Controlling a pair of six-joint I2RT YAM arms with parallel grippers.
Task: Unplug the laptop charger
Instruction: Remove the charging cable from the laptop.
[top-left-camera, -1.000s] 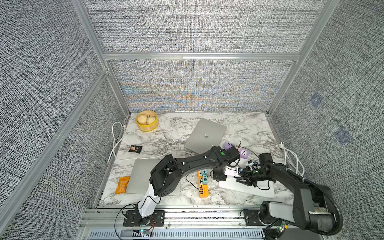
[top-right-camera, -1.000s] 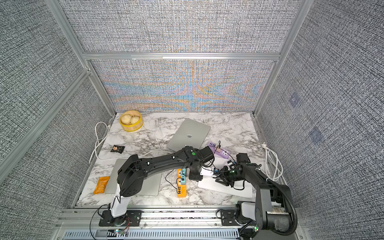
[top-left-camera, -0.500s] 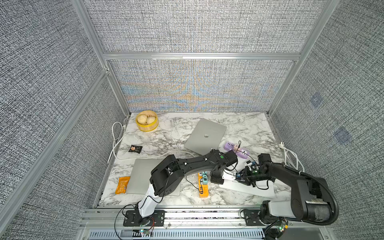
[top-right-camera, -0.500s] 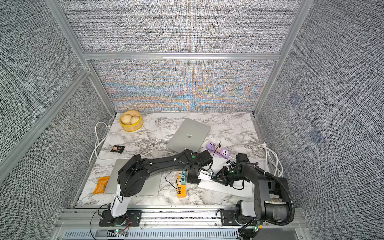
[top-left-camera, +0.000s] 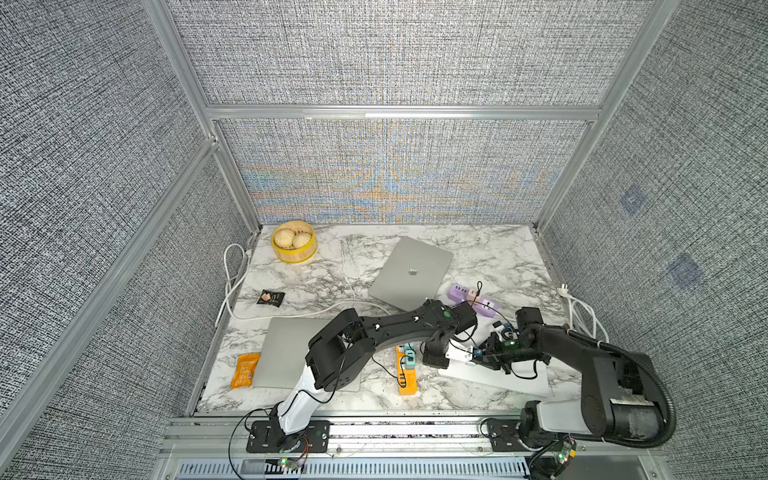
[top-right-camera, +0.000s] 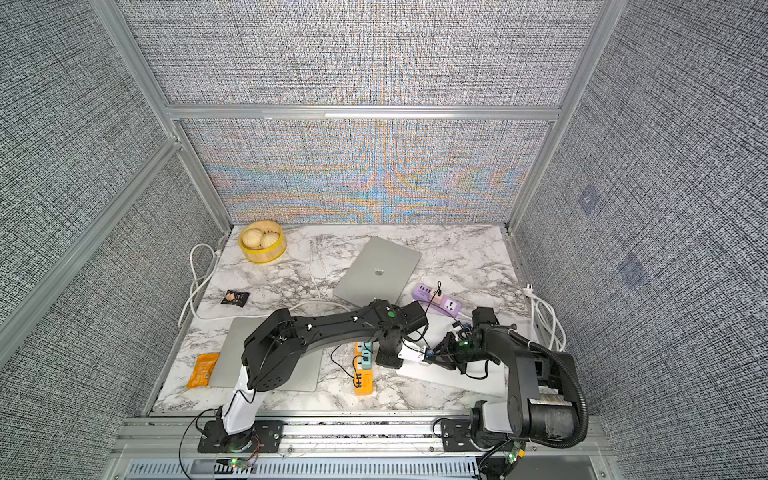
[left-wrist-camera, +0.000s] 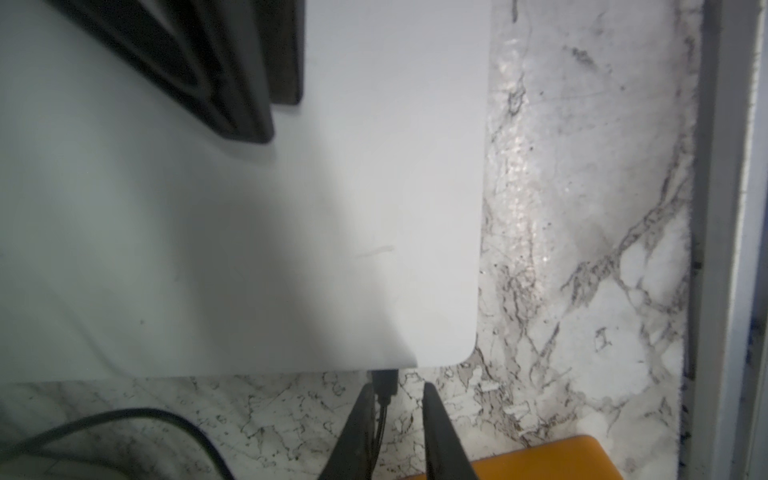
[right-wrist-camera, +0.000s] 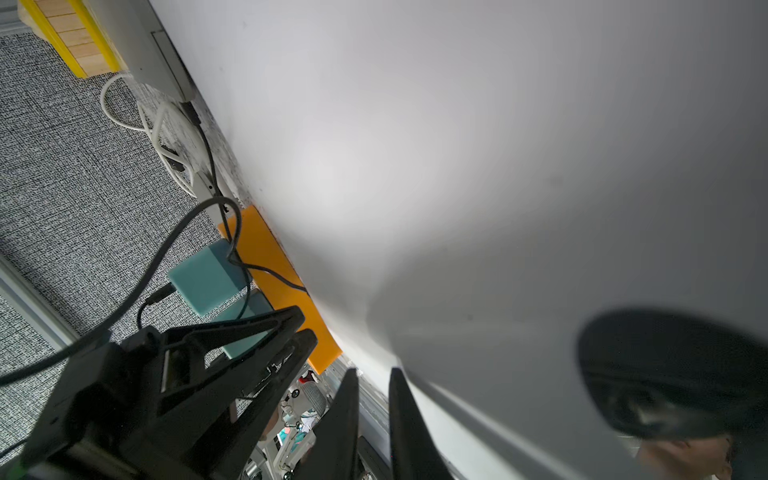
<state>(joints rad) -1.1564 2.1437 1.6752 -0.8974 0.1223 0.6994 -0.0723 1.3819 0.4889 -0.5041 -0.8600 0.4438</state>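
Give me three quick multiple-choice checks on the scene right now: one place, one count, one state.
1. Where does the orange power strip lie?
A. against the back wall
B. between the grey laptop and the white laptop
C. on a laptop lid

2. How many buns are in the bamboo steamer?
A. one
B. two
C. four

3. The black charger plug is:
A. seated in the white laptop's edge, between the fingers of the left pincer
B. lying loose on the table
C. dangling off the table edge

Answers: B, the strip fills the gap between the two near laptops; B, both top views show two; A, the left wrist view shows it at the edge.
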